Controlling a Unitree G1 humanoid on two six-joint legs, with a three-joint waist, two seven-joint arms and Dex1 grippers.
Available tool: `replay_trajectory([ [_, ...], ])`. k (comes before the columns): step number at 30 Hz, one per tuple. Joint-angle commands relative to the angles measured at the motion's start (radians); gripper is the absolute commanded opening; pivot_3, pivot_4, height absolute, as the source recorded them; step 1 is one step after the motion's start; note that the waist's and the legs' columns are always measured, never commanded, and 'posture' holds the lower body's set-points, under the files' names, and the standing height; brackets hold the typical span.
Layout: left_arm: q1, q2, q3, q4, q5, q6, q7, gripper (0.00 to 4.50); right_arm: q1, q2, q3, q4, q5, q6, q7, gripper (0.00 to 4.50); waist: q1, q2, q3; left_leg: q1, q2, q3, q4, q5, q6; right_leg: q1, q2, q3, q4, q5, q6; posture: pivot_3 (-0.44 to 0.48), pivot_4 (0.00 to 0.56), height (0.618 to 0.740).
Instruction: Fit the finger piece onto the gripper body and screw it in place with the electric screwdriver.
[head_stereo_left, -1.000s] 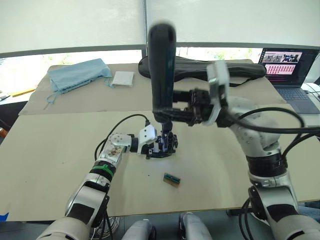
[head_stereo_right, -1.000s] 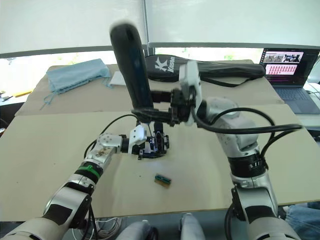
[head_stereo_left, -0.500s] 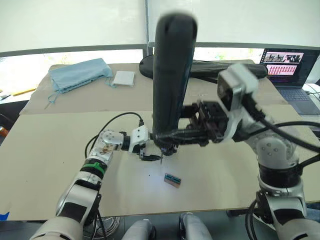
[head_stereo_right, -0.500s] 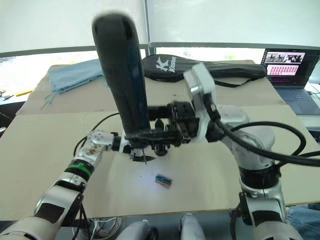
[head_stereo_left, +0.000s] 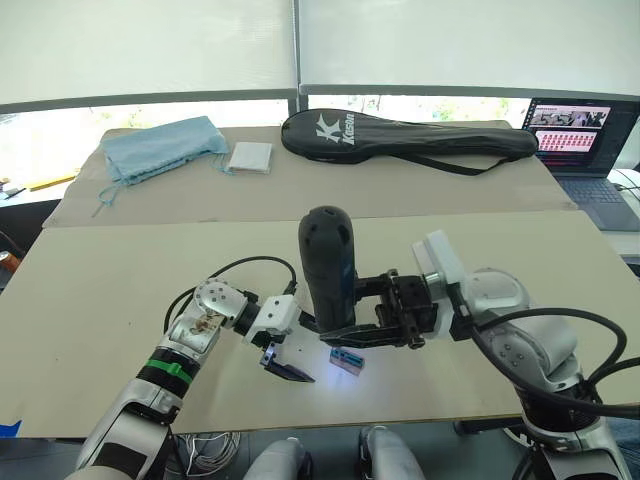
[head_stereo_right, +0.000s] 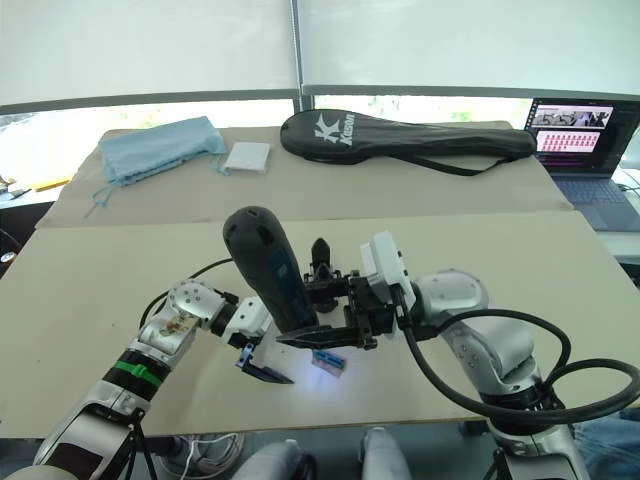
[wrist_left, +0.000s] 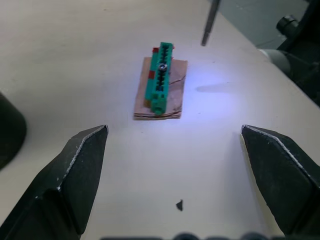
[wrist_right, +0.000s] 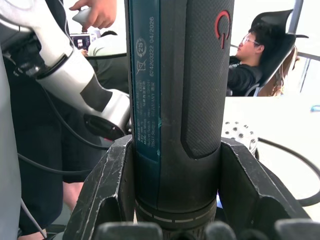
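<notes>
Blue-black electric screwdriver (head_stereo_left: 328, 270): it had come down from high over the work to low above the front of the desk (head_stereo_left: 100, 300). It leaned a little, and its white light fell on the desk by the green block (head_stereo_left: 346, 361).
Right claw (wrist_right: 176, 150): closed firmly round the screwdriver's barrel, one finger on each side, as it had been a second before.
Bit (wrist_left: 210, 22): seen from the left wrist, its thin metal tip hung just beyond the green block and clear of it, touching nothing.
Left claw (head_stereo_left: 285, 366): a second earlier it had steadied the gripper body at mid-desk. Now its fingers stood wide apart with nothing between them, drawn back near the desk's front edge and just beside the green block.
Gripper body (head_stereo_right: 320, 262): a black blocky shape with a point rising from it showed behind the screwdriver in the right eye view. That was most likely the body, left on the desk where it had been worked on, with neither claw touching it.
Finger piece: I could not tell it apart from the body; the upright point may have been it, already fitted.
Meaning for the task: both arms had withdrawn from the body, and the screwdriver, still held, had been brought down close to the green block. Whether the screw was seated could not be judged.
</notes>
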Motion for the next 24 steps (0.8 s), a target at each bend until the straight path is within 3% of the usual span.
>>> replay_trajectory([
  [1,0.023,0.001,0.008,-0.078,-0.047,0.035,0.004,4.5,-0.002,0.0,-0.036,-0.046,0.017,-0.04,-0.005,1.88,0.0,0.0,0.0,0.0,0.0,0.0,0.0,0.0,0.0,0.0,0.0,0.0,0.0,0.0,0.0,0.0,0.15,0.736],
  [8,0.025,-0.036,-0.003,-0.037,-0.02,0.0,0.075,4.5,0.013,0.011,-0.061,-0.043,0.045,-0.033,-0.043,1.88,0.006,0.0,0.0,0.0,0.0,0.0,0.0,0.0,0.0,0.001,0.0,0.0,0.0,0.0,0.0,0.0,0.15,0.736],
  [24,0.019,-0.066,-0.013,-0.019,-0.025,-0.016,0.091,4.5,0.037,-0.002,-0.069,-0.014,-0.003,-0.064,-0.043,1.88,0.005,0.0,0.0,0.001,0.0,0.0,0.0,0.0,0.0,0.001,0.0,0.0,0.0,0.0,0.0,0.0,0.15,0.736],
])
